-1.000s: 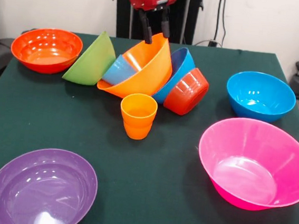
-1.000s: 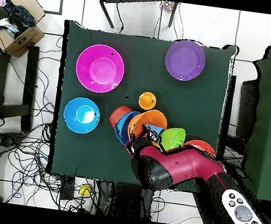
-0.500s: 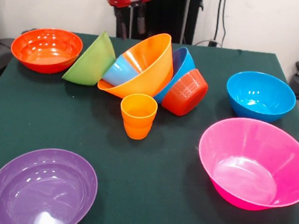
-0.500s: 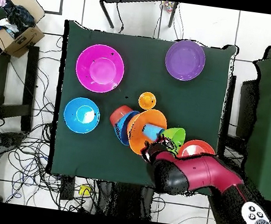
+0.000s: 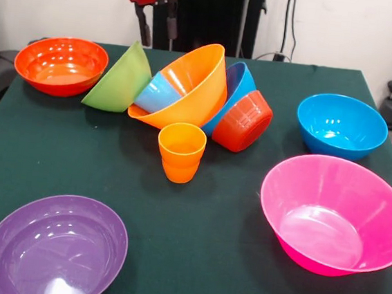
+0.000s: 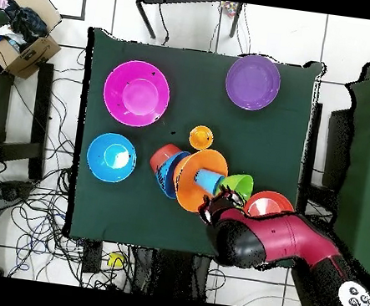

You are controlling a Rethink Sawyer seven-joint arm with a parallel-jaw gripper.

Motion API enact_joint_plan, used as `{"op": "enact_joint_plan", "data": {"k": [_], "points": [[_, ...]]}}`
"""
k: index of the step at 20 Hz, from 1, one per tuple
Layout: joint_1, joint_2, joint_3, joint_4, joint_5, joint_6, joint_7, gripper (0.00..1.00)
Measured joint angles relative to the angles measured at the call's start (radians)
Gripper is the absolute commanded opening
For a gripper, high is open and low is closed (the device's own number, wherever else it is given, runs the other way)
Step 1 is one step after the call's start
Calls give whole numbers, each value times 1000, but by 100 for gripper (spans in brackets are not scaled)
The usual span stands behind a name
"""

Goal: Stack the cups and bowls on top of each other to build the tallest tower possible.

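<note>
I see the gripper (image 5: 156, 30) with its two dark fingers (image 5: 145, 34) wide apart, holding nothing, above the tilted lime green plastic bowl (image 5: 120, 78).

Count, front view:
- Eight bowls. Four lie toppled together: lime green, large orange bowl (image 5: 186, 87), blue bowl (image 5: 232, 89), small red-orange bowl (image 5: 243, 120).
- Four stand apart: red-orange (image 5: 60, 65), second blue (image 5: 341, 125), pink (image 5: 335, 214), purple (image 5: 54, 249).
- Two cups: light blue tumbler (image 5: 155, 92) inside the orange bowl; orange tumbler (image 5: 181, 152) upright just before it.
</note>
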Motion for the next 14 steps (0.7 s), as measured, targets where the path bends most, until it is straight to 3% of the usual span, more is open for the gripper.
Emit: {"op": "enact_joint_plan", "data": {"k": [14], "points": [[20, 32, 13, 0, -34, -1, 0, 100]]}}
